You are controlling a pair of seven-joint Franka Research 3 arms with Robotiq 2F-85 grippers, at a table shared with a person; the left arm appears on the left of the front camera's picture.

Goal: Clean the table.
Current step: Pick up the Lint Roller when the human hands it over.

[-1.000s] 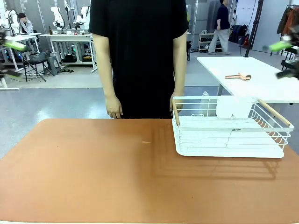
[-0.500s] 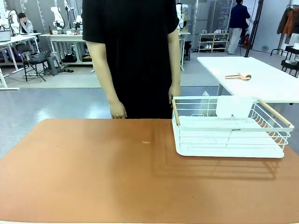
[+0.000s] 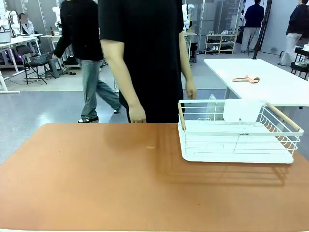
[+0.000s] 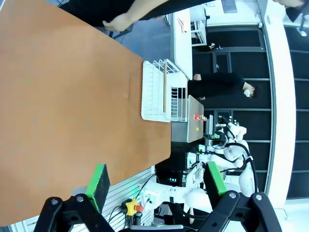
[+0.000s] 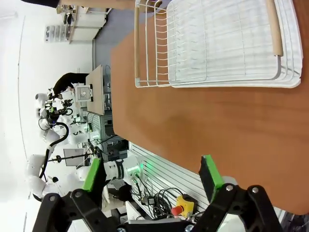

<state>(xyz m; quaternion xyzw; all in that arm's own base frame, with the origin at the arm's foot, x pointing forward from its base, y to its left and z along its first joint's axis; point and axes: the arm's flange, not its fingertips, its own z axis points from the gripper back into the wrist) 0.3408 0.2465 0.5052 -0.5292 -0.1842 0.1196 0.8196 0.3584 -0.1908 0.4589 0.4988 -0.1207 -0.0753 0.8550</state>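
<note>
Left gripper (image 4: pixel 157 179) spread wide, right gripper (image 5: pixel 152 173) likewise (nothing between the pads). The table (image 3: pixel 96 183) stretches ahead, white wire rack (image 3: pixel 236 140) at its far right corner, a person's hand (image 3: pixel 136 115) at the far edge.

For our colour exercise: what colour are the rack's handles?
Pale wood-tan handles, clearest in the front view.

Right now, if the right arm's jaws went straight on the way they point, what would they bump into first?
Most likely the table, its bare brown top just short of the white wire rack, though depth is hard to judge from this view.
</note>
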